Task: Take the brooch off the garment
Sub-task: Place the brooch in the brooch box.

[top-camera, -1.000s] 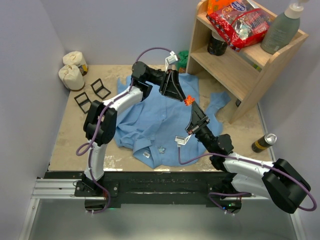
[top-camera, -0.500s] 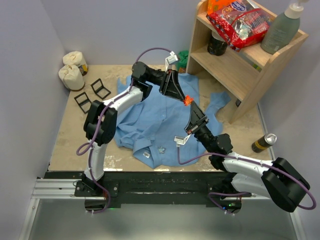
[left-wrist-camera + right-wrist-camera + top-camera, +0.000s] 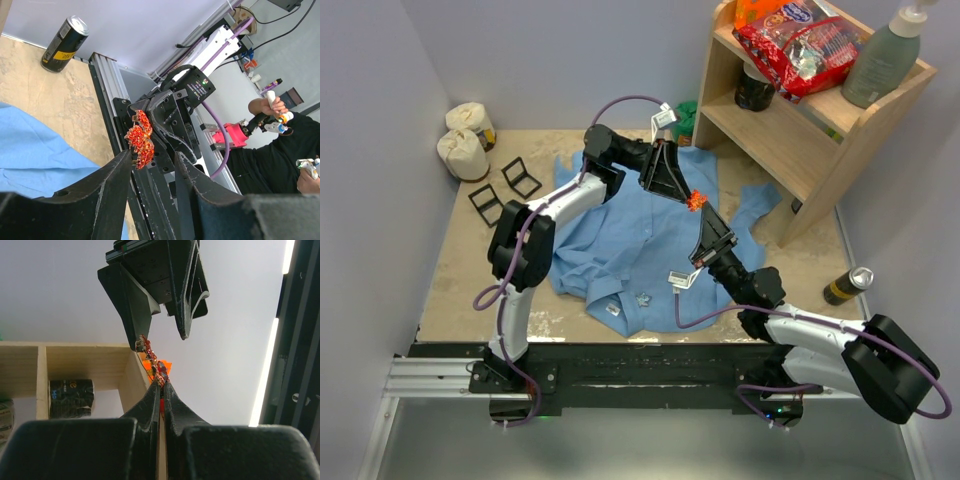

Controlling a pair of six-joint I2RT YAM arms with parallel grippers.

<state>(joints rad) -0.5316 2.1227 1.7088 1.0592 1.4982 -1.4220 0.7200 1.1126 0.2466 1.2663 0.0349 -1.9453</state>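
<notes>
The brooch (image 3: 697,201) is red-orange and sparkly, and it is in the air above the light-blue garment (image 3: 630,235). My right gripper (image 3: 703,212) is shut on its lower edge, as the right wrist view shows (image 3: 161,385). The brooch (image 3: 152,362) sticks up from the closed tips. My left gripper (image 3: 685,195) is open right at the brooch. In the left wrist view (image 3: 154,156) the brooch (image 3: 140,139) sits at the tip of the left-hand finger, not between the jaws. The garment (image 3: 35,155) lies spread below.
A wooden shelf unit (image 3: 800,110) stands at the back right with a snack bag (image 3: 800,45) and a bottle (image 3: 885,55). A can (image 3: 847,285) stands on the table at the right. Two black frames (image 3: 505,188) and white rolls (image 3: 465,140) are at the left.
The right gripper with the brooch has stayed put at the left gripper's fingertips. The left arm has barely moved.
</notes>
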